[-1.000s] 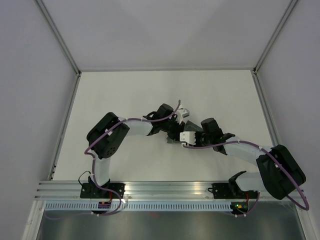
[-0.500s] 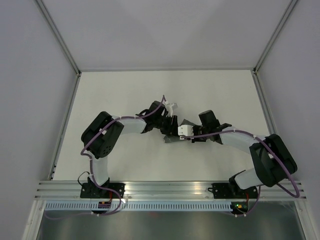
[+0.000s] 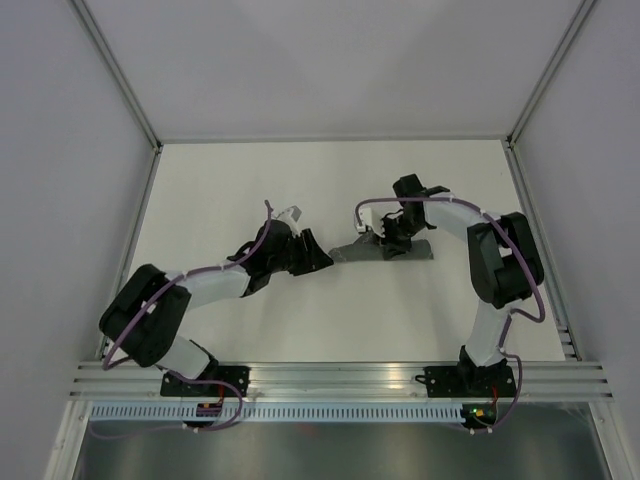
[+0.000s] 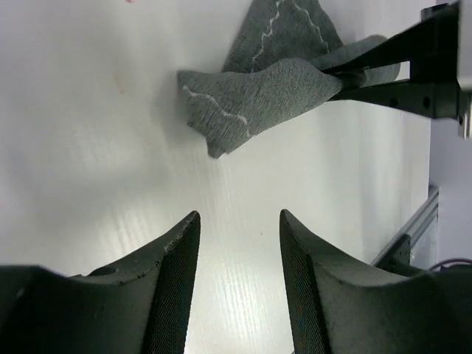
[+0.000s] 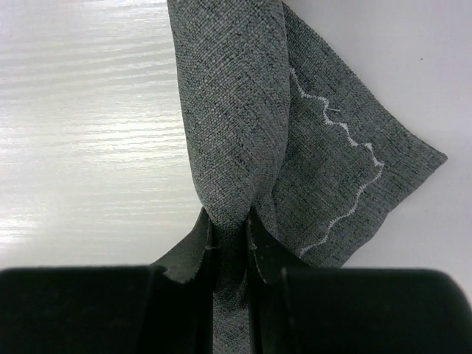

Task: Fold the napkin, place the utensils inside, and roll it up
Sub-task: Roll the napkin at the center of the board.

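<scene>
The napkin (image 3: 383,250) is a bunched, rolled-up dark grey strip lying on the white table, right of centre. My right gripper (image 3: 392,240) reaches down from the far side and is shut on it. In the right wrist view its jaws (image 5: 229,230) pinch a thick fold of the napkin (image 5: 236,110), and a flap with wavy light stitching hangs to the right. My left gripper (image 3: 320,262) is open and empty just left of the napkin's end. In the left wrist view its gripper (image 4: 237,217) is apart from the napkin (image 4: 258,96). The fork is hidden.
The white table (image 3: 220,190) has a metal-framed back edge and grey side walls. An aluminium rail (image 3: 330,378) runs along the near edge by the arm bases. The right gripper's black fingers (image 4: 398,66) show at the upper right of the left wrist view.
My left gripper has drawn back to the left, off the napkin. My right arm has moved a little back and carried the napkin with it.
</scene>
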